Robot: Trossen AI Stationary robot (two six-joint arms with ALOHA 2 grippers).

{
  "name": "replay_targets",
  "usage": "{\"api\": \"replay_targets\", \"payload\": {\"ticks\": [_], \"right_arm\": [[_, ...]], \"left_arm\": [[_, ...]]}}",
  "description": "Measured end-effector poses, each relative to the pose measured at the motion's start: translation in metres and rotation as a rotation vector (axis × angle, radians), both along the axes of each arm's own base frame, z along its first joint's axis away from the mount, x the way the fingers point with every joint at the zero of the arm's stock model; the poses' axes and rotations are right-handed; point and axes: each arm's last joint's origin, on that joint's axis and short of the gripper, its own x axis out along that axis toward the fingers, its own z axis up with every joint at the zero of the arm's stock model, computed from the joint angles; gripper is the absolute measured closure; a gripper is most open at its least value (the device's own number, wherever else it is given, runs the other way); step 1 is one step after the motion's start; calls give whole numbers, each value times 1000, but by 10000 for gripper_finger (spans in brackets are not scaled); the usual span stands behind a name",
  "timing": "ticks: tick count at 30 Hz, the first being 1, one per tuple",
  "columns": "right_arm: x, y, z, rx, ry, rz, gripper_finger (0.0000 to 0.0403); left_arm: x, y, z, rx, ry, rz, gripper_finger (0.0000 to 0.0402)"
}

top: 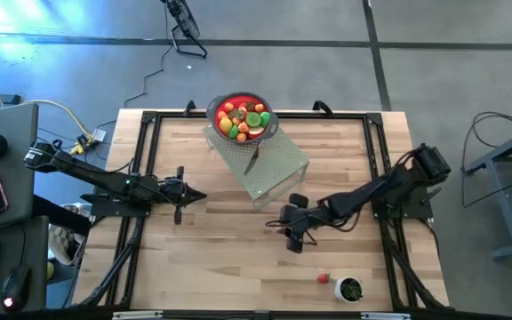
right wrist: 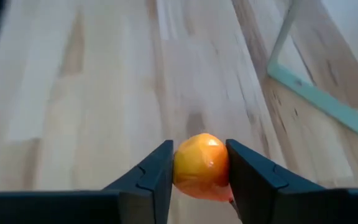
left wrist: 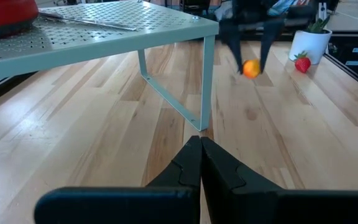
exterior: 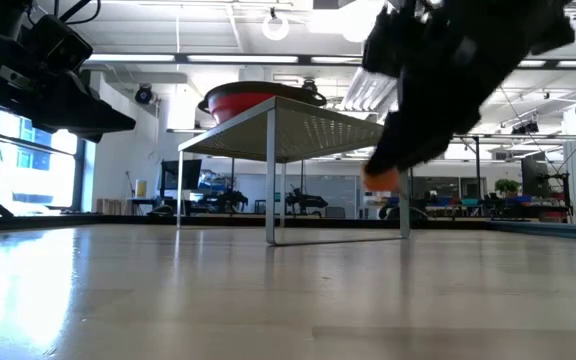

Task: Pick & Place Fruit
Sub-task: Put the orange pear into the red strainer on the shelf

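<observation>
Right claw point(right wrist: 199, 171) pinching orange fruit point(right wrist: 201, 165) | left claw point(left wrist: 201, 163) pressed together | no readable writing

Open wood left of the perforated stand point(top: 269, 169) — stand legs, red bowl point(top: 243, 118) crowding table's far edge

1. From above I see my left arm stretched over the surface point(top: 194, 267), its pincer point(top: 198, 196) hanging near the left side, well apart from everything else.
2. My right arm reaches in from the right, its pincer point(top: 284, 220) low over the wood, just in front of the pale perforated stand point(top: 274, 173).
3. A red bowl point(top: 242, 116) heaped with fruit point(top: 243, 122) sits on the stand's far end, a knife point(top: 252, 160) lying beside it.
4. Near the front edge, a red strawberry point(top: 324, 278) rests just beside a white cup point(top: 350, 289) with greenery.
</observation>
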Motion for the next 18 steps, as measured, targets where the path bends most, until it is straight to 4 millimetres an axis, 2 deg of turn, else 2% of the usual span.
{"api": "replay_targets", "payload": {"ticks": [4,9,13,18], "right_arm": [[-3,1,23,42,-93,-12,274],[-6,-3,62,61,-301,-25,277],[-10,-12,87,-15,-439,-58,277],[-8,-32,108,-112,-580,-106,278]], "left_arm": [[0,0,0,0,0,0,401],[0,0,0,0,0,-1,401],[0,0,0,-1,-2,-3,401],[0,0,0,-1,-1,-3,401]]}}
